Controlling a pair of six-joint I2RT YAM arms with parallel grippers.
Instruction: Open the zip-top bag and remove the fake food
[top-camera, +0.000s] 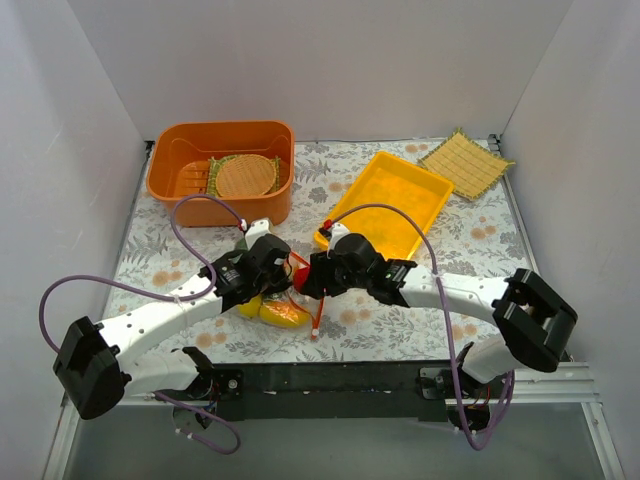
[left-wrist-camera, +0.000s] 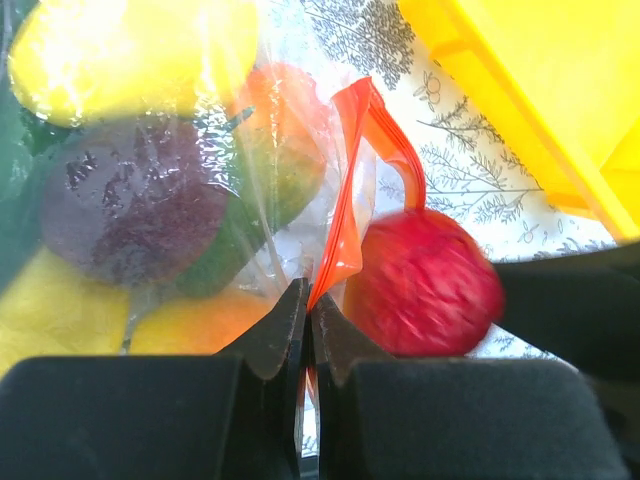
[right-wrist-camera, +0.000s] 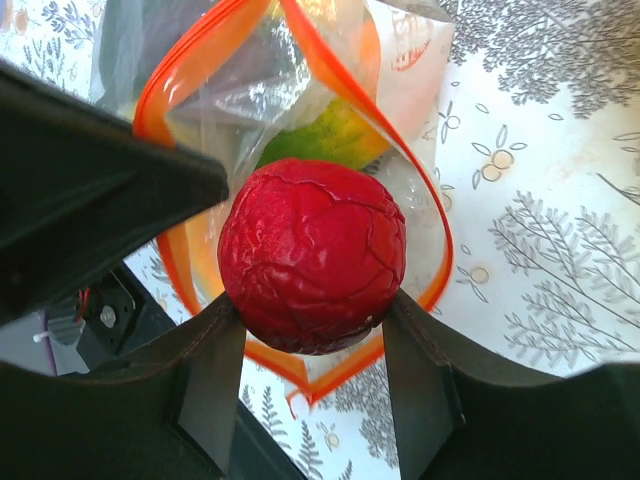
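Your left hand (left-wrist-camera: 308, 300) is closed tight, its jaws pinching the orange-red zip strip (left-wrist-camera: 350, 200) of the zip-top bag (top-camera: 283, 303) with almost no gap between them. Your right hand (right-wrist-camera: 312, 330) is partly closed around a round, wrinkled red fruit (right-wrist-camera: 312, 255). One finger presses each side of it, so it is firmly gripped. The fruit sits right at the bag's mouth, where the strip gapes in a wide loop around and behind it. Whether it has cleared the rim, you cannot tell from these views.

The bag lies near the near edge of the tabletop (top-camera: 380, 320), a little left of its middle, between your two hands. The rest of the fake food (left-wrist-camera: 130, 190) is inside the clear plastic: yellow, dark purple, green and orange pieces pressed together. The yellow tray (top-camera: 400, 190) stands just beyond your right hand, towards the far right corner.
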